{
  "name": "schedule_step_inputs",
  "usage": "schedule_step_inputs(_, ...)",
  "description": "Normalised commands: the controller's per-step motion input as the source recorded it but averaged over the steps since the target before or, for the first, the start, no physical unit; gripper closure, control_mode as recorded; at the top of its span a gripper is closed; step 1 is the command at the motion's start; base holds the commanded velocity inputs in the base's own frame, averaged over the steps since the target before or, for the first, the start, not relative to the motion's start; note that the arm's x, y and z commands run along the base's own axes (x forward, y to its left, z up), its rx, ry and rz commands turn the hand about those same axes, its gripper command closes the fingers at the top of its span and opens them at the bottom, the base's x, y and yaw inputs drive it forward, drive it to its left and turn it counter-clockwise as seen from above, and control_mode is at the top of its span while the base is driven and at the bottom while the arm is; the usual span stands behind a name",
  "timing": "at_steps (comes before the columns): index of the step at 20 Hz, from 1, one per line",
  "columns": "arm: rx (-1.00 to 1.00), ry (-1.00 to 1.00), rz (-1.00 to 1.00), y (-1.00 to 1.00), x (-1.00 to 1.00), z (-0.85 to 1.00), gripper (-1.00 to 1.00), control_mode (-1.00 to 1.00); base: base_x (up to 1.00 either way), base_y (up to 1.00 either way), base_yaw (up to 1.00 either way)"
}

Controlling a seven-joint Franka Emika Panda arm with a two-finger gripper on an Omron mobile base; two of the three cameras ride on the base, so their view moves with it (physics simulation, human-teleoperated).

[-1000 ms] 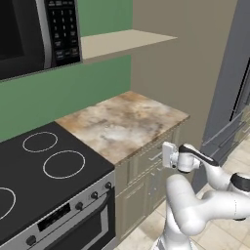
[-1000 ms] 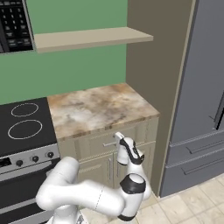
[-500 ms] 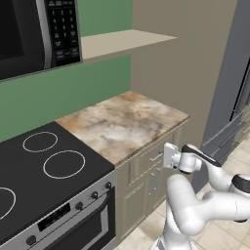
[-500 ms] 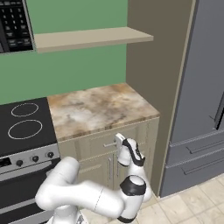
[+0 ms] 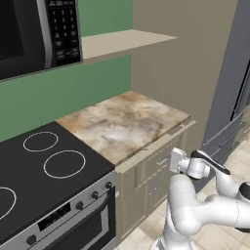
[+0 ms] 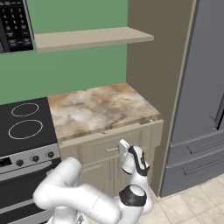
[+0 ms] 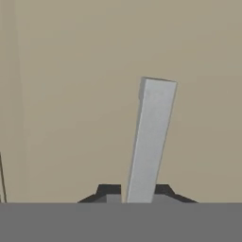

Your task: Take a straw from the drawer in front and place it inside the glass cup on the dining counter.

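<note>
The drawer (image 6: 94, 151) is the beige panel front just under the marbled worktop (image 6: 98, 109), and it is slightly open. Its grey bar handle (image 7: 151, 137) runs up the hand view between my two dark fingertips. My gripper (image 6: 121, 146) presses against the drawer front with its jaws shut on that handle; from the left base view the gripper (image 5: 172, 160) meets the same drawer (image 5: 154, 166). The straw is hidden inside the slightly open drawer. The glass cup and the dining counter are out of view.
A black stove (image 5: 44, 171) with an oven below stands left of the cabinet. A microwave (image 5: 29, 34) and a shelf (image 5: 122, 41) hang above. A tall brown panel (image 6: 157, 65) and a grey fridge (image 6: 201, 100) stand to the right. Tiled floor lies below.
The jaws have closed from wide apart onto the drawer handle. The hand has pulled back slightly with the drawer front. The drawer has begun to open.
</note>
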Motion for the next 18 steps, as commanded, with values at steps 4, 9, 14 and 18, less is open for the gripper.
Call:
schedule_step_inputs(4,0.03,0.00,0.00,-0.79,-0.40,0.20,1.00,-1.00,0.00,0.00,0.00)
schedule_step_inputs(9,0.00,0.01,0.00,-0.81,-0.38,0.34,1.00,-1.00,0.00,0.00,0.00)
schedule_step_inputs(14,0.00,0.05,0.00,-0.90,-0.36,0.34,1.00,-1.00,0.00,0.00,0.00)
schedule_step_inputs(18,0.01,0.05,0.00,-0.97,-0.44,0.29,1.00,-1.00,0.00,0.00,0.00)
